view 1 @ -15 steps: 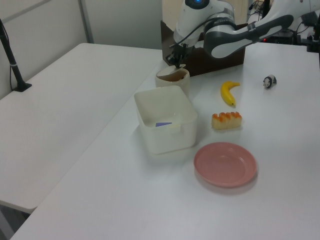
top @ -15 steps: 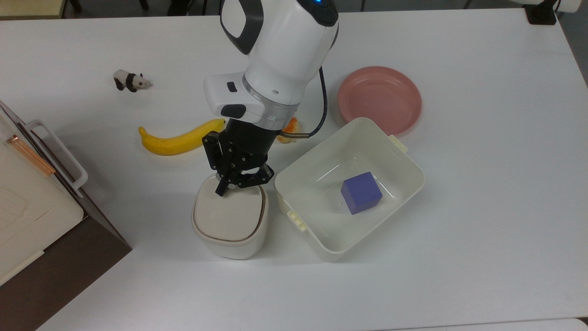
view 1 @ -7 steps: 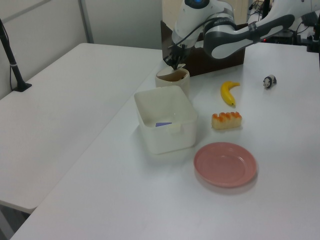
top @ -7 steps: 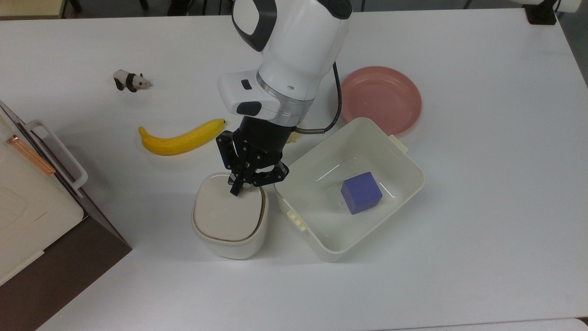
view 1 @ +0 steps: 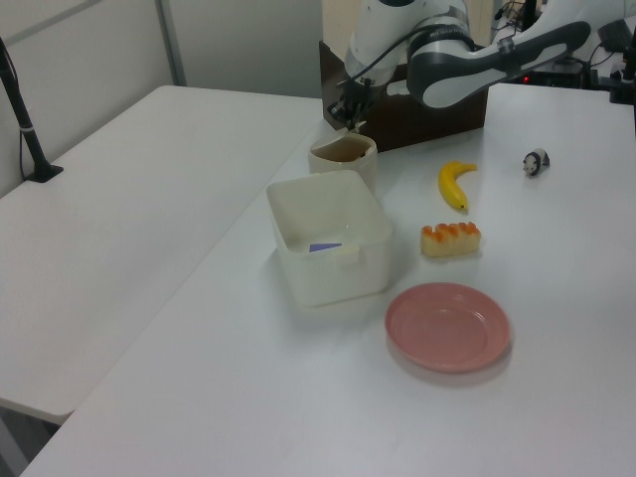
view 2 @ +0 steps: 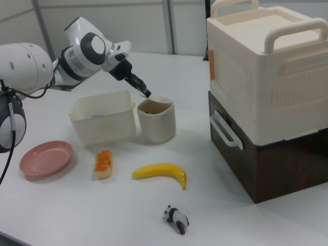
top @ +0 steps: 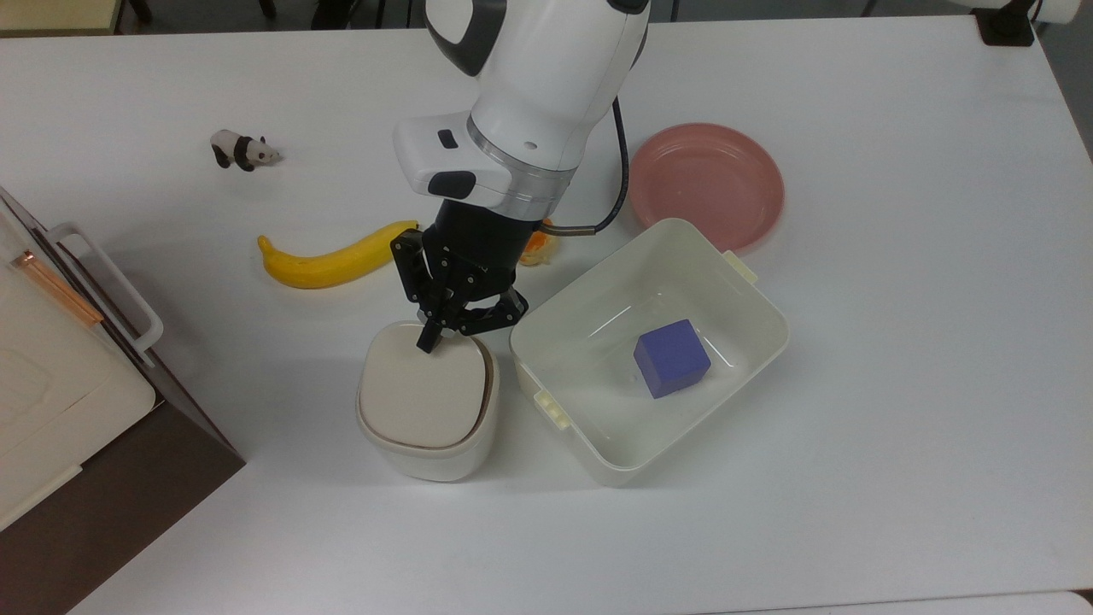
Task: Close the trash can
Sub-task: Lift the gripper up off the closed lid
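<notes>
Tabletop (top: 897,359): trash can (top: 427,401) under claw (top: 424,340)

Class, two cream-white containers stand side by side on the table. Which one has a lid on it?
The trash can: the smaller, rounded-square one under the gripper, with a beige lid. The larger rectangular tub is open-topped, a blue cube lying inside.

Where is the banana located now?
In the top view, the banana lies left of the gripper, above the trash can.
</notes>
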You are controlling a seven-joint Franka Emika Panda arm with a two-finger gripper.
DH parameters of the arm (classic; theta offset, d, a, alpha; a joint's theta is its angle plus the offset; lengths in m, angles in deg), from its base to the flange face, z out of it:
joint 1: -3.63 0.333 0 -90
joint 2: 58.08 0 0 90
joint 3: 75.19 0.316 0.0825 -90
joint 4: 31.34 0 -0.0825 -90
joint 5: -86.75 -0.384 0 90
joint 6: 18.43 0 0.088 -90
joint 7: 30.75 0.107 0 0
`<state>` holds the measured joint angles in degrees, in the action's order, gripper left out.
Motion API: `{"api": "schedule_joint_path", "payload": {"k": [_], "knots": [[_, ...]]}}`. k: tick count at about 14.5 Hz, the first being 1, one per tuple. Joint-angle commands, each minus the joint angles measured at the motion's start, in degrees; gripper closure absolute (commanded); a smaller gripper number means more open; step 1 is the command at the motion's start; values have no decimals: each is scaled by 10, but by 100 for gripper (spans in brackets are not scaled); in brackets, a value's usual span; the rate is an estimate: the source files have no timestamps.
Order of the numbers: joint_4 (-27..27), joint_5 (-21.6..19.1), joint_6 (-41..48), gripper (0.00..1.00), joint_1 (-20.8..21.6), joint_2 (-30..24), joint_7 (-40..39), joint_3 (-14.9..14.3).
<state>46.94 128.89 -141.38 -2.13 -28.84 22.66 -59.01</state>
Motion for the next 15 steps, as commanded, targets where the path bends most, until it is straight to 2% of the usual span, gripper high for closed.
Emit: {"api": "schedule_joint_path", "payload": {"k": [1, 7, 11, 15], "knots": [[21, -13, 18, 100, -7, -21, -15, 7], [46, -2, 28, 100, -7, -22, -23, 7], [71, 28, 28, 100, -2, -19, -25, 7], [85, 36, 28, 100, 0, -13, -23, 7]]}}
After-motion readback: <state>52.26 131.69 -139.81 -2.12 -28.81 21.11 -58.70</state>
